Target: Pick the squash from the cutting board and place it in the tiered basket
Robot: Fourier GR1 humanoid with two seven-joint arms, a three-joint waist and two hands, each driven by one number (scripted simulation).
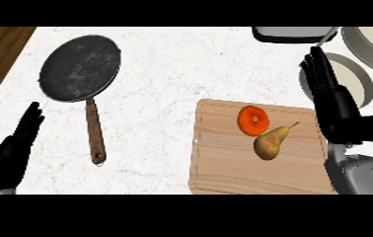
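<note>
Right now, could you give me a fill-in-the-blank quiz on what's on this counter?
1. The squash and pear lie on the ____.
2. The frying pan lies to the ____ of the squash.
3. The squash's colour is ____.
4. The right hand, fingers straight, holds ____.
Missing: cutting board; left; orange; nothing.

A dark round frying pan [80, 68] lies on the white marbled counter [189, 63], above and to the right of the fingers [30, 118] of the left hand [12, 154]. Its brown handle [94, 130] runs down just right of them. A yellow-brown pear [271, 143] lies below and left of the fingers [317, 70] of the right hand [339, 115], stem tilted toward them.
</note>
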